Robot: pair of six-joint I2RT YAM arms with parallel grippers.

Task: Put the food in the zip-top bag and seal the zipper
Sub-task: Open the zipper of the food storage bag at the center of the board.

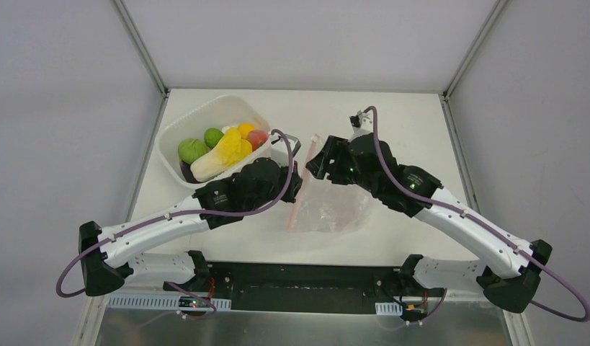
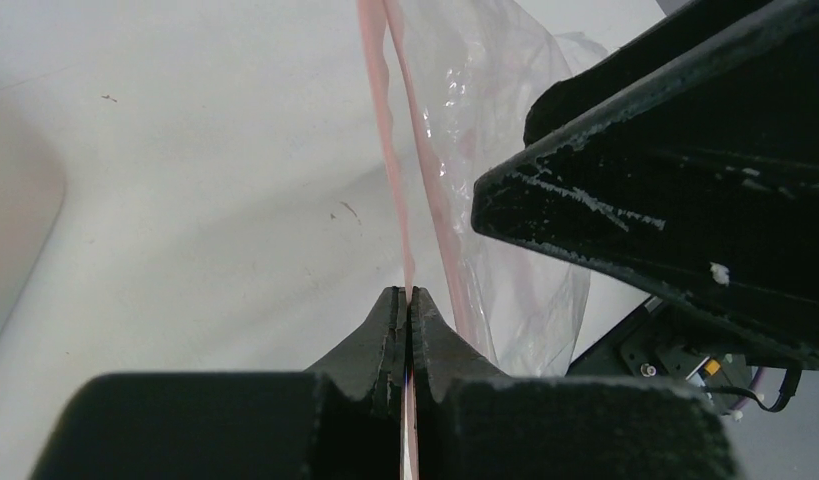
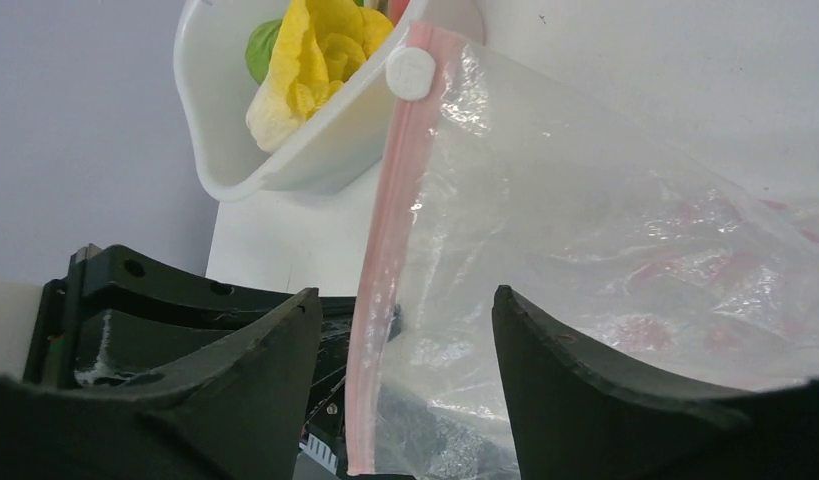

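Note:
The food (image 1: 223, 148) lies in a white tub: yellow, green, orange and pink-red pieces, with yellow food (image 3: 315, 50) also showing in the right wrist view. The zip-top bag (image 1: 335, 209) hangs crinkled between the arms. Its pink zipper (image 1: 295, 209) runs along the left edge, with a white slider (image 3: 411, 72) at the far end. My left gripper (image 2: 406, 297) is shut on the zipper (image 2: 390, 150). My right gripper (image 3: 405, 295) is open and straddles the zipper (image 3: 380, 300) and bag (image 3: 585, 200), the strip nearer its left finger.
The white tub (image 1: 205, 108) stands at the back left, its rim (image 3: 285, 165) close to the slider end of the bag. The right arm's black body (image 2: 665, 180) hangs close on the right of the left gripper. Grey walls enclose the table.

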